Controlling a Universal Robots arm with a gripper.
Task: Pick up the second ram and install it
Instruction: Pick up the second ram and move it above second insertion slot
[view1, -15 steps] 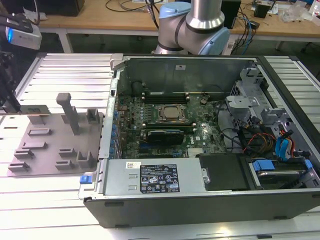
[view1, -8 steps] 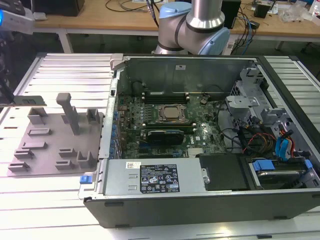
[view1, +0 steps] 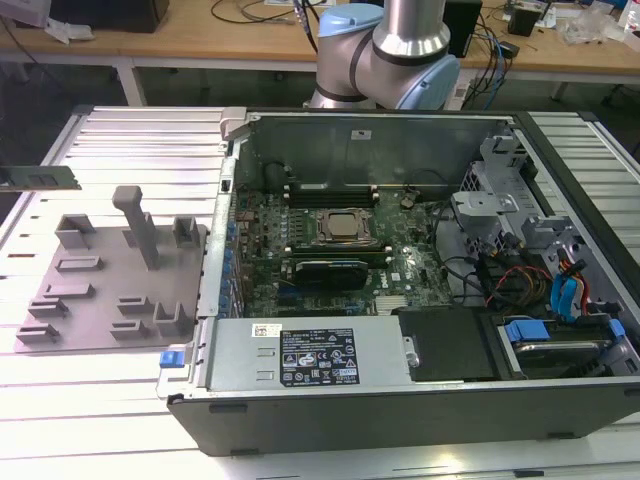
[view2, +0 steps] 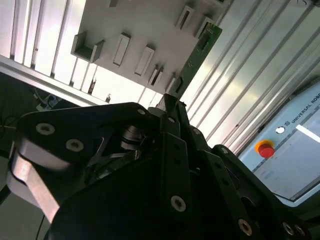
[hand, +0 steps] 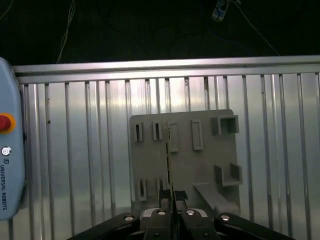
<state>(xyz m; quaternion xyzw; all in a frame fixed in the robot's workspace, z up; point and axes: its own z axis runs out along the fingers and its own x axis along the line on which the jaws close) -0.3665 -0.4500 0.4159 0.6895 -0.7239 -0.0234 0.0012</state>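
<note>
lettering on the pendant; label on the power supply

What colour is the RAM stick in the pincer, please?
The RAM stick is green, clearest in the second wrist view.

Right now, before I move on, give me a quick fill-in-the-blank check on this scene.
1. The gripper is shut on the second ram, whose board is ____ in colour.
2. The grey tray lies on the exterior view's ____ of the computer case.
3. The round button on the pendant is ____.
Missing words: green; left; red.
</note>
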